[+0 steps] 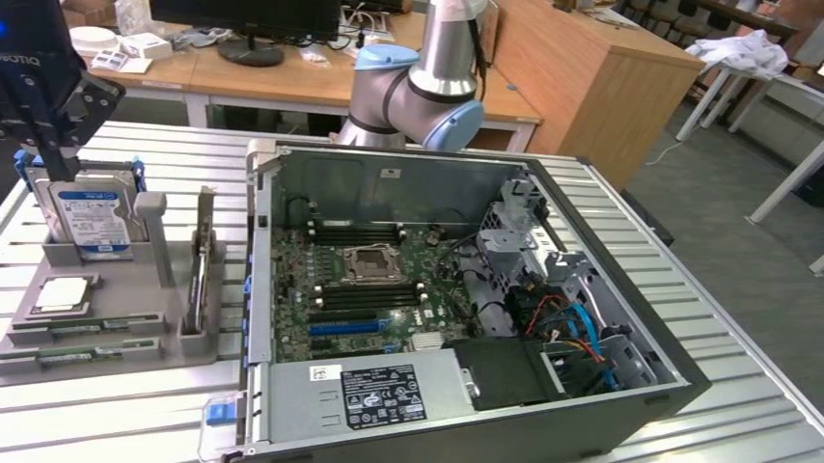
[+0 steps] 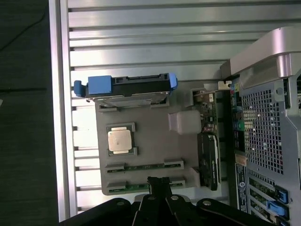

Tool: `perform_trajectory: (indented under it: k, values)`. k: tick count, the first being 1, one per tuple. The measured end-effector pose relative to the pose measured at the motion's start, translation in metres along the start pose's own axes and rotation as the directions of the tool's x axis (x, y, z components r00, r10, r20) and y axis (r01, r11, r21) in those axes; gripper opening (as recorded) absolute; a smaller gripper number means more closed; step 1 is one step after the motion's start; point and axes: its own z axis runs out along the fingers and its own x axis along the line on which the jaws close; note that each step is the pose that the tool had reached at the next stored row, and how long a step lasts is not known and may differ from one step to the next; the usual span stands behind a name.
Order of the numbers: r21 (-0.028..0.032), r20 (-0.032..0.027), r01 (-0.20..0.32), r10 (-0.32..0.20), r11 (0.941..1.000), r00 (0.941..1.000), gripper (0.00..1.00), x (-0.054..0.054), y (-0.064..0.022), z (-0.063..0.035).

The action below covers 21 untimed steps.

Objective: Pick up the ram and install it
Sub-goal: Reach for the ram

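Two ram sticks, thin green boards, stand on edge in holders at the front of the grey fixture [image 1: 154, 323]: one ram stick [image 1: 80, 329] [image 2: 143, 166] and a second ram stick [image 1: 58, 356] [image 2: 136, 187] beside it. My gripper [image 1: 58, 164] [image 2: 159, 181] hangs well above the fixture, shut with nothing in it; in the exterior view it is in front of the hard drive. In the wrist view the fingertips sit over the nearer ram stick. The open computer case [image 1: 644, 386] holds the motherboard [image 1: 373, 280] with black memory slots [image 1: 367, 294].
The fixture also carries an upright hard drive [image 1: 88, 212] [image 2: 127, 89] with blue handles, a processor chip [image 1: 62, 294] [image 2: 120, 140] and an upright card [image 1: 203, 260]. All stands on a ribbed metal table [image 1: 116, 415]. The arm's base [image 1: 412, 96] rises behind the case.
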Motion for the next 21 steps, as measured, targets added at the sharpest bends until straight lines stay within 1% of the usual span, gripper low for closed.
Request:
perform_trajectory:
  k: [3,6,19,21]
  values:
    - [0.0001,-0.0001,0.000,0.000,1.0000,1.0000,0.11,0.000,-0.0001,0.0000]
    - [0.0000,0.0000,0.000,0.000,1.0000,1.0000,0.11,0.000,-0.0032,-0.0002]
    - [0.0000,0.0000,0.000,0.000,1.0000,1.0000,0.11,-0.002,-0.0274,-0.0012]
    - [0.0001,-0.0001,0.000,0.000,1.0000,1.0000,0.11,-0.002,-0.0295,-0.0013]
